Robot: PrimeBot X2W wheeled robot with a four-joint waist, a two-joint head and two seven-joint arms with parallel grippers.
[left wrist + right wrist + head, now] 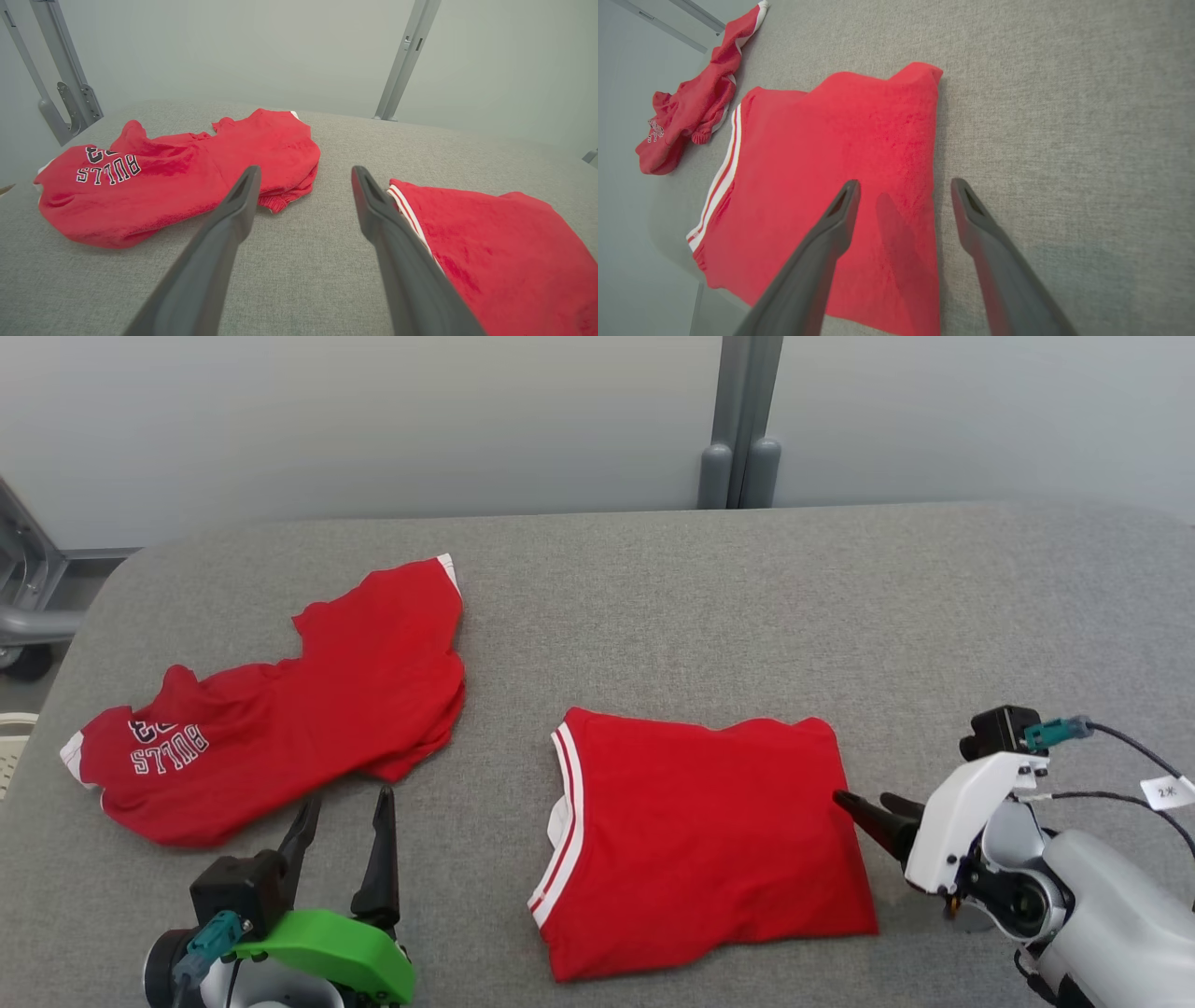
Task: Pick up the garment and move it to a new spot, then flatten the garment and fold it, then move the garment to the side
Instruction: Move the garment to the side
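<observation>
Grey fabric table (709,607), pale wall behind it, a grey post (742,420) standing at the far edge.

Folded garment (700,840): red, with white stripe trim down its left edge. It lies flat as a rough rectangle on the right-centre of the table, close to the front edge. A few soft wrinkles, corners mostly square.

My right gripper (864,800): 2 dark fingers spread wide, nothing between them. In the head view the tips sit right at the garment's right edge. In the right wrist view 1 finger hangs over the red cloth and the other over bare grey table, with the garment's edge running between them. A finger shadow falls on the cloth. I cannot tell whether the tips touch the fabric.

My left gripper (348,800): also wide and empty, low at the front left. In the left wrist view its fingers frame the bare strip of table between the 2 red pieces.

Crumpled jersey (308,709): red, white trim, "BULLS" lettering reading upside down from the head view. It lies bunched on the left part of the table, well apart from the folded garment, its near hem just beside my left fingertips.
</observation>
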